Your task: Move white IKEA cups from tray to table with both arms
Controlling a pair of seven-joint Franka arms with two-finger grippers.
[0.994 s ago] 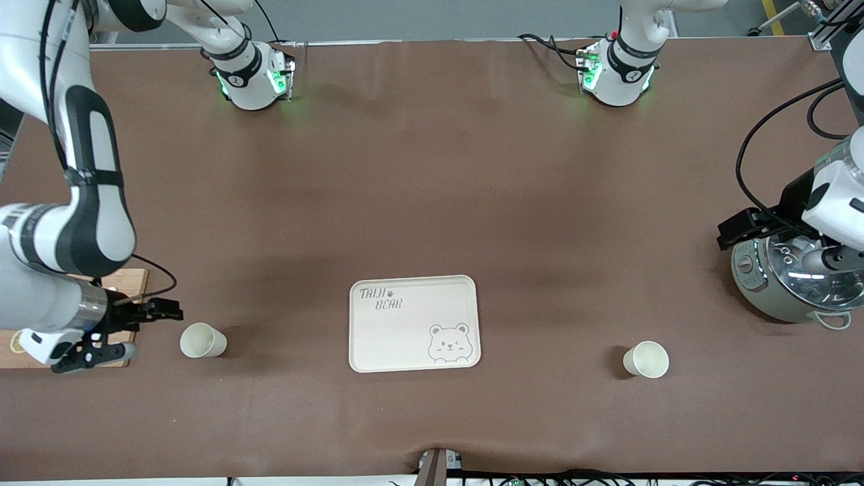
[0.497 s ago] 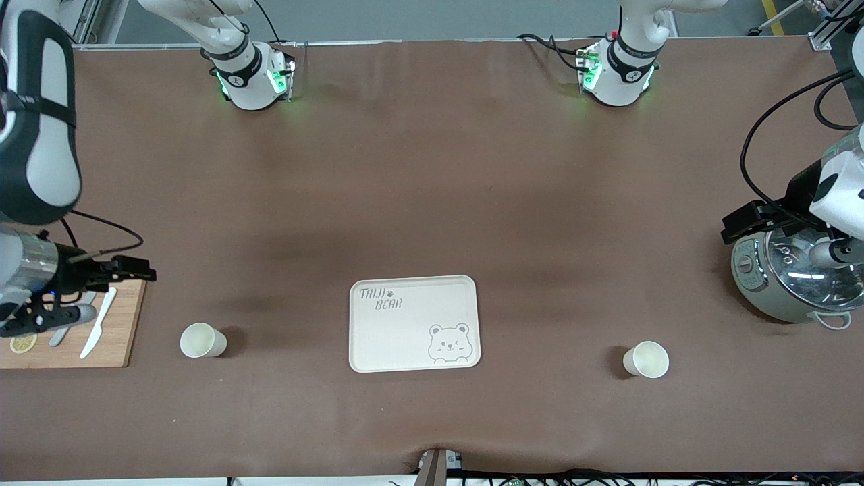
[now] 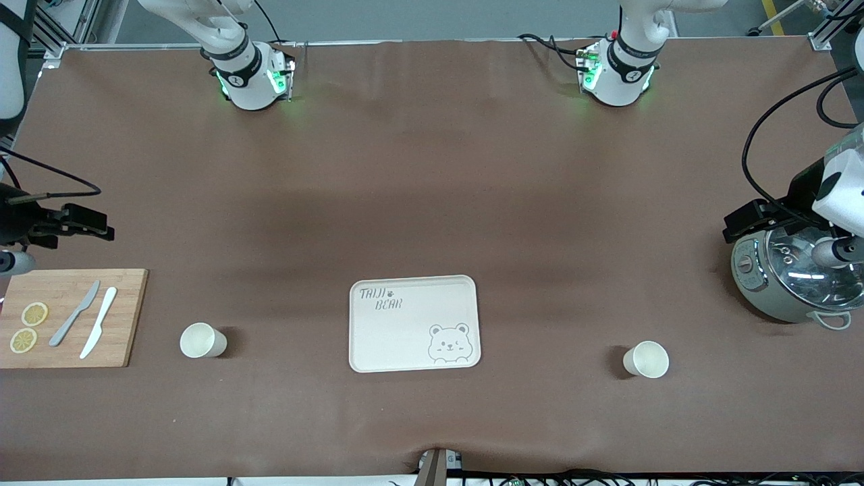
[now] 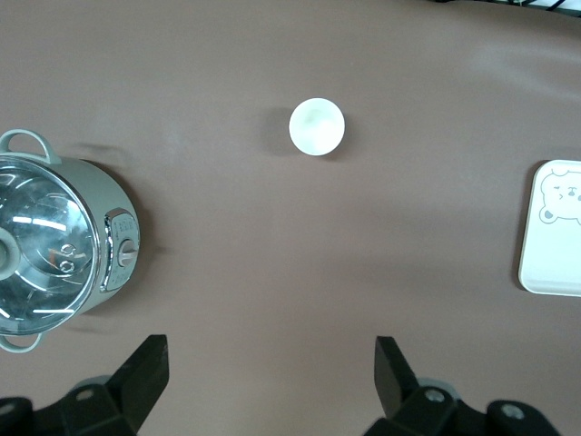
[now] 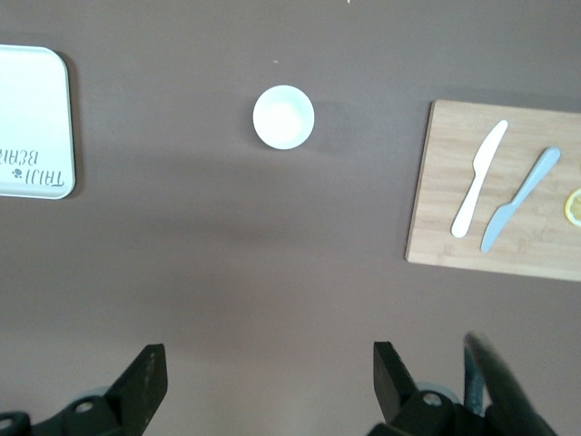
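Two white IKEA cups stand upright on the brown table, one on each side of the bear tray (image 3: 412,297). One cup (image 3: 202,340) is toward the right arm's end, the other cup (image 3: 646,359) toward the left arm's end. My right gripper (image 5: 270,363) is open and empty, high above bare table, apart from its cup (image 5: 283,116); in the front view it shows plainly near the left edge (image 3: 8,262). My left gripper (image 4: 270,359) is open and empty, hanging over the pot (image 3: 837,253), apart from its cup (image 4: 317,126).
A wooden cutting board (image 3: 125,317) with two knives and lemon slices lies at the right arm's end. A grey-green pot with a glass lid (image 3: 763,283) stands at the left arm's end. The tray also shows in both wrist views (image 4: 554,272) (image 5: 32,123).
My right arm has risen and drawn away from the cup and cutting board toward the table's end, uncovering the board. My left arm shifted only slightly over the pot.
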